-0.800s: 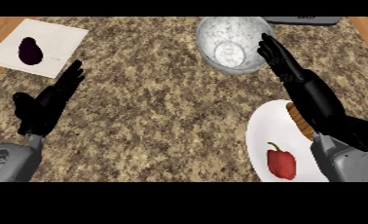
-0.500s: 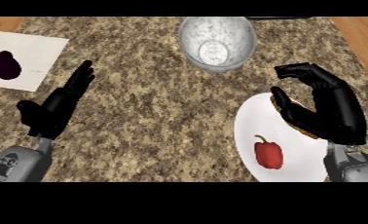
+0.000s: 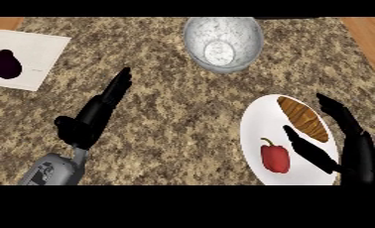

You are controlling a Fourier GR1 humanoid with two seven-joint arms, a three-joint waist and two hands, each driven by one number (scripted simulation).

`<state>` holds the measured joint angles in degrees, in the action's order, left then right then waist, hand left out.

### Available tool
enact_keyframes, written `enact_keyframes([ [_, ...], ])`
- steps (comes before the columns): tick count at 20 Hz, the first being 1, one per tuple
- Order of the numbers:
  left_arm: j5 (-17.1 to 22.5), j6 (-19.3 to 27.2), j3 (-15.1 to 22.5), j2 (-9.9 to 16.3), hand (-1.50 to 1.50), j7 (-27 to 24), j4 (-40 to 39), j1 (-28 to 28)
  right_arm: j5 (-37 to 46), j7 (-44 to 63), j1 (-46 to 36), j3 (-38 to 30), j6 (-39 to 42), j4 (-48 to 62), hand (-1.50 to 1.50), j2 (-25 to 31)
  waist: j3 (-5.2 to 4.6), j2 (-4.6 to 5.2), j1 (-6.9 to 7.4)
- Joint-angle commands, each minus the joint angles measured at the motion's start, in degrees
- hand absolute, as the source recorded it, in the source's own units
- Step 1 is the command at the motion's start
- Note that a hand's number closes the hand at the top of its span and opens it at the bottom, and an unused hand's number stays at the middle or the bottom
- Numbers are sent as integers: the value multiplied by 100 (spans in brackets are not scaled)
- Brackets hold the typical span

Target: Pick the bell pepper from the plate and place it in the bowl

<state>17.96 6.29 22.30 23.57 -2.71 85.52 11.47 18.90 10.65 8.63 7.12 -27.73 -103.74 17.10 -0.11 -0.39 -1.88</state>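
Note:
A red bell pepper [image 3: 275,156] with a green stem lies on the white plate [image 3: 253,128] at the lower right. A brown bread roll [image 3: 302,118] shares the plate's far side. My right hand [image 3: 344,142] is open just right of the pepper, thumb stretched toward it without touching, fingers over the plate's right rim. The grey marbled bowl [image 3: 222,44] stands at the counter's far edge, centre, with nothing in it. My left hand [image 3: 92,118] rests open at the lower left, fingers pointing up.
A white cutting board [image 3: 36,53] with a dark purple eggplant [image 3: 9,64] lies at the far left. The speckled granite counter [image 3: 176,108] spreads between plate and bowl. Wooden edges show at both top corners.
My right hand has dropped from above the plate to beside the pepper and uncurled its fingers. The view has shifted slightly; the left hand has moved to the right.

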Motion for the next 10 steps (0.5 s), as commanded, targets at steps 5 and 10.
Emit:
enact_keyframes([
  [5, -185, 118, 284, -303, 0, 177, 304, -44, 1659, 2312, -32, 407, 1265, -475, -150, 1139, -15, 31, 214],
  [10, -151, -76, 121, -213, 0, 51, -18, 168, 1208, 3783, -167, 867, 3196, -896, -150, 1670, -40, 90, 230],
])
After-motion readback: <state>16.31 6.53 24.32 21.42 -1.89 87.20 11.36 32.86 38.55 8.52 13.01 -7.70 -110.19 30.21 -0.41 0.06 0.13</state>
